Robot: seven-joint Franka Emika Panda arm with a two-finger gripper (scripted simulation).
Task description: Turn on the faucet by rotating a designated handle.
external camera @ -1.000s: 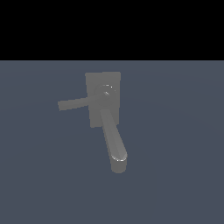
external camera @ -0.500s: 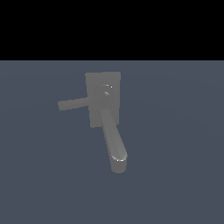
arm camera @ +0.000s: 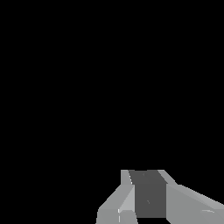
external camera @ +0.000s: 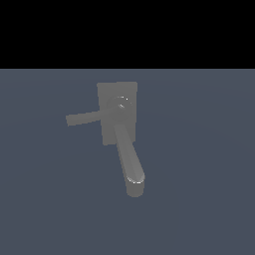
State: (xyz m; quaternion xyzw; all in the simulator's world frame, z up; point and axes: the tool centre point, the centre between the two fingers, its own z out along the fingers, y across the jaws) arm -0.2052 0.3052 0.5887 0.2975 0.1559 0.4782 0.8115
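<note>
The faucet (external camera: 117, 130) is a dull grey fixture in the middle of the exterior view, with a squarish base block. Its thick round spout (external camera: 130, 164) runs toward the camera and ends in a bent tip. The handle (external camera: 82, 118) is a thin flat-ended bar sticking out from the pivot toward the exterior view's left. My gripper (arm camera: 144, 175) shows only in the wrist view, against black. Its two light grey fingers (arm camera: 114, 204) stand apart with a dark face between them, and nothing is held. Neither the arm nor the gripper appears in the exterior view, so its place relative to the faucet cannot be told.
A flat blue-grey floor (external camera: 199, 199) surrounds the faucet, with a black background above it. The wrist view shows nothing but black beyond the fingers.
</note>
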